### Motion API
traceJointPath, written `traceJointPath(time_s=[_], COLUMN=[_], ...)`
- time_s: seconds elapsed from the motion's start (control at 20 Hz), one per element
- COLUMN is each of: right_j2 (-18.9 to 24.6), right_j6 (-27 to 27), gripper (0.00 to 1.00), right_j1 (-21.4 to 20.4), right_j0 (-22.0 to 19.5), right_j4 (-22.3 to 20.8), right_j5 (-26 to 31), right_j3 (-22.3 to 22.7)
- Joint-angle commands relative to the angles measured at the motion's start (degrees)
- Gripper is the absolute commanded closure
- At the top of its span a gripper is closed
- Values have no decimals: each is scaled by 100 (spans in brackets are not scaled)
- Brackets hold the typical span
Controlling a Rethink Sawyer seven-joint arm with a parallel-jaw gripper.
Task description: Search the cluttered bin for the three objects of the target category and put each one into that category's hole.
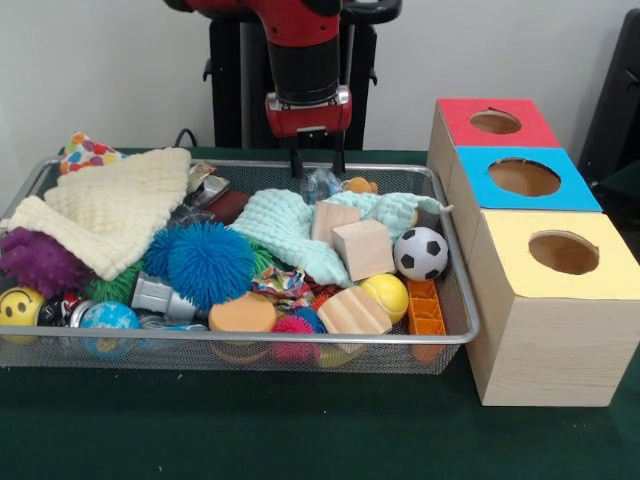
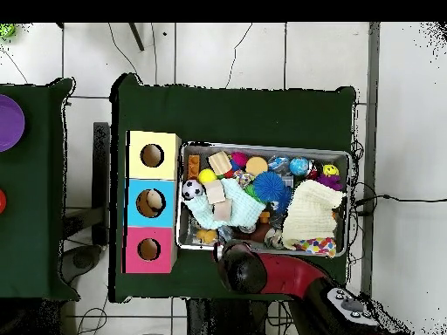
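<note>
The wire mesh bin [image 1: 300, 339] is full of toys and cloths and also shows in the overhead view [image 2: 262, 147]. My gripper [image 1: 318, 160] hangs open and empty over the bin's far rim, just above a clear crinkly wrapper [image 1: 320, 184]. In the bin lie three wooden blocks [image 1: 363, 248], a soccer ball [image 1: 421, 253], a yellow ball [image 1: 386, 295], a blue spiky ball [image 1: 208, 262], a mint cloth [image 1: 285, 228] and a cream cloth [image 1: 110, 210]. In the overhead view the arm [image 2: 240, 266] hides the gripper.
Three wooden boxes with holes stand beside the bin: red top [image 1: 496, 122], blue top [image 1: 527, 178], yellow top [image 1: 562, 252]. Something pale shows inside the blue box's hole [image 2: 155, 201]. A purple spiky ball [image 1: 40, 262] and a smiley ball [image 1: 18, 305] lie at the bin's left end.
</note>
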Motion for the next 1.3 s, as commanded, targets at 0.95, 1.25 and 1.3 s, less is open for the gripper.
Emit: traceJointPath(time_s=[0.95, 1.25, 1.3], right_j2=[-11, 91, 55], right_j6=[574, 509, 472], gripper=[0, 0, 0], right_j1=[221, 285, 318], right_j0=[-14, 48, 129], right_j4=[-797, -979, -1011], right_j5=[-1398, -1477, -1490], right_j3=[-173, -292, -375])
